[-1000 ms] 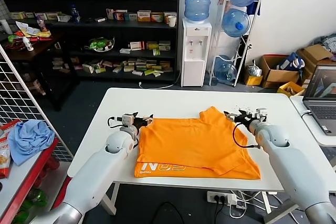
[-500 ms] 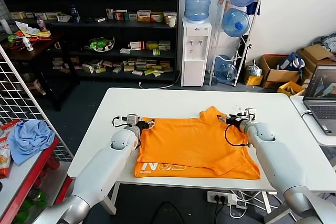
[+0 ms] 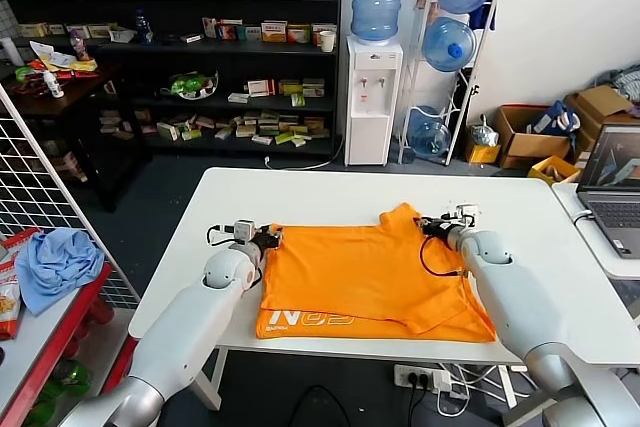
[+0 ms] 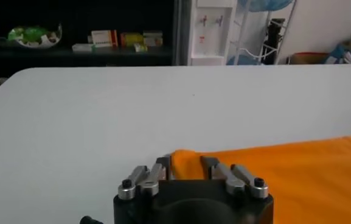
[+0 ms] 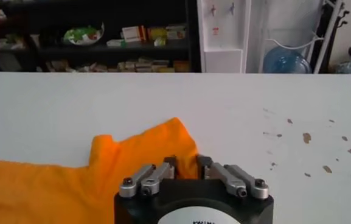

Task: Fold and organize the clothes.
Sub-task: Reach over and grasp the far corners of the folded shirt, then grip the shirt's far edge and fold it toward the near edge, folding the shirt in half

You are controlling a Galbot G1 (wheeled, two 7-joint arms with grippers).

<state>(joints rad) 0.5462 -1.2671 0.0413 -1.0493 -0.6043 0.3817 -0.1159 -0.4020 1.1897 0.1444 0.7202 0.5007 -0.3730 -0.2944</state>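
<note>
At the far left corner of the orange T-shirt (image 4: 284, 167), the left gripper (image 4: 187, 167) has its two fingers (image 4: 161, 168) closing onto the fabric edge, the corner of cloth sitting right between them in the left wrist view. The right gripper (image 5: 187, 165) does the same on the other side: its fingers (image 5: 166, 165) are closing on the edge of the sleeve that juts out at the shirt's far right, the orange cloth (image 5: 72, 182) running up into the narrow gap between the tips. From the head camera, the left gripper (image 3: 268, 238) and right gripper (image 3: 432, 227) both rest low at the shirt's far edge, one at each end. The T-shirt (image 3: 370, 272) lies spread on the white table (image 3: 330, 192), partly folded, its near hem showing white lettering (image 3: 305, 321) towards the robot. Off to the robot's left, a light blue cloth (image 3: 55, 262) is heaped on a red-edged side table (image 3: 50, 332), well apart from the shirt.
</note>
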